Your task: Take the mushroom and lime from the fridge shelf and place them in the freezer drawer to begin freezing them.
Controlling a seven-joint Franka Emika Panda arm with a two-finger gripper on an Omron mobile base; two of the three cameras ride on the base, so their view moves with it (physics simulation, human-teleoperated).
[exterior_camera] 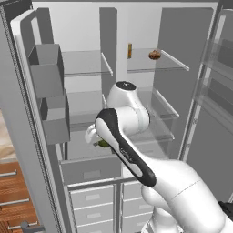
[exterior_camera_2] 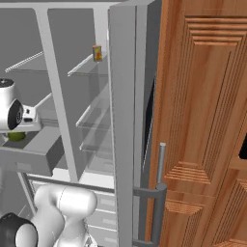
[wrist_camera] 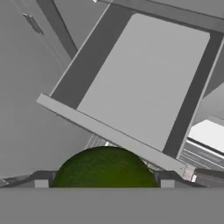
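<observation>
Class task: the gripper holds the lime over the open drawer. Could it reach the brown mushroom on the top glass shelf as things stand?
Probably not yet: the gripper is shut on the dark green lime. The small brown mushroom sits unobstructed on the upper see-through shelf.

- A narrow yellow-brown upright item (exterior_camera: 129, 50) stands at the back of an upper glass panel inside the open fridge.
- Solid grey door bins (exterior_camera: 47, 73) hang stacked on the open left door.
- Pale stacked drawers (exterior_camera: 93, 204) sit low in the cabinet.
- A tall brown wooden panelled cupboard door (exterior_camera_2: 207, 120) stands to the right, with a grey bar handle (exterior_camera_2: 160, 188) just beside it.
</observation>
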